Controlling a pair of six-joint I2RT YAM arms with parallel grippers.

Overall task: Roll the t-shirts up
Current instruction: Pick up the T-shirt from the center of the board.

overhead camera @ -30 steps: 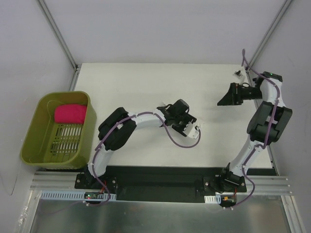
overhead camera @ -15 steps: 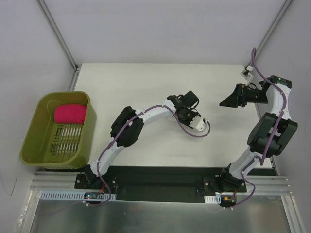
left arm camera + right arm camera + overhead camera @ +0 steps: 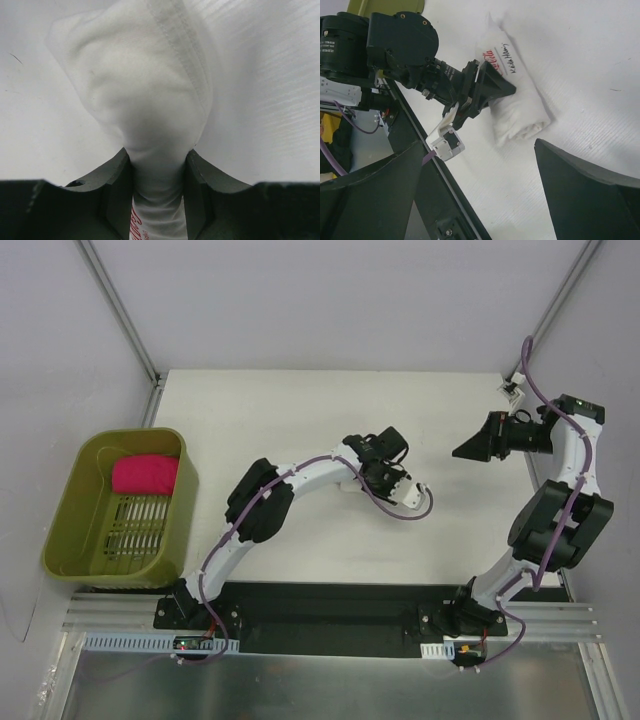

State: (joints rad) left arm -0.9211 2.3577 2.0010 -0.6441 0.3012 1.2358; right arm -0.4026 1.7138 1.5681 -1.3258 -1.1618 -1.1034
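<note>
The white t-shirt point(image 3: 517, 107) lies rolled into a bundle on the white table, its red print point(image 3: 489, 54) showing at one end. My left gripper point(image 3: 492, 89) is shut across the roll's middle. In the left wrist view the white t-shirt point(image 3: 145, 90) bulges out beyond the left gripper point(image 3: 159, 162), pinched between both jaws. My right gripper point(image 3: 485, 187) hovers open a little way from the roll's free end, nothing in it. From above, the left gripper point(image 3: 385, 452) is at the table's centre and the right gripper point(image 3: 468, 448) to its right. The pink rolled t-shirt point(image 3: 145, 473) lies in the basket.
A green basket point(image 3: 70, 510) stands off the table's left edge. A black rail point(image 3: 320, 605) with both arm bases runs along the near edge. The left arm's purple cable point(image 3: 400, 512) loops beside its wrist. Grey walls close in the back and sides.
The left gripper has tilted almost in place and its jaws have closed on the white roll. The right gripper has drawn slightly back to the right and stays open.
</note>
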